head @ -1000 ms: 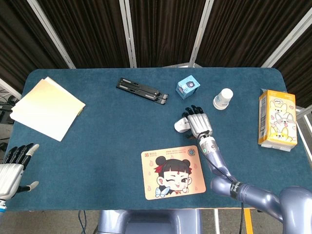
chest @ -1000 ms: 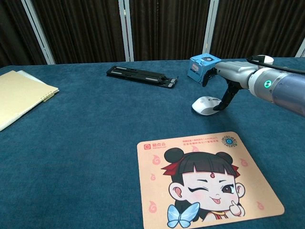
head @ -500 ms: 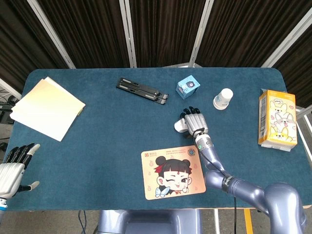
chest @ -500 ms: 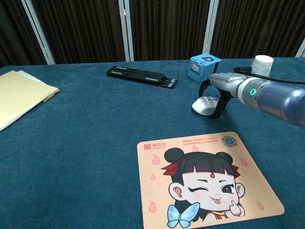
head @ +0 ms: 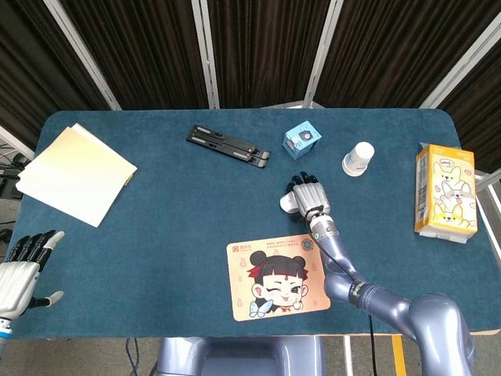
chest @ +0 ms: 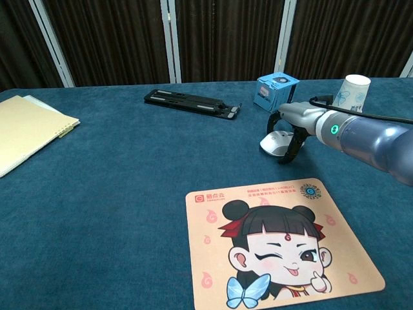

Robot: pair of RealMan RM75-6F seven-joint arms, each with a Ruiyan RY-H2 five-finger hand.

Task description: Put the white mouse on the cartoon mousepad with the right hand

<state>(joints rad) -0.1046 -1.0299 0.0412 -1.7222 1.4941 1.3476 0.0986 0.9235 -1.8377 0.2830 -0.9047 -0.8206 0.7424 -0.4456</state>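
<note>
White mouse [chest: 276, 143] sits beneath the right hand [chest: 290, 123], fingers [chest: 295, 144] curled around it.

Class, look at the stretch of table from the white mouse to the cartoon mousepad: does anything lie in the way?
Nothing visible does. Only bare blue table separates the mouse, under the right hand, from the mousepad.
</note>
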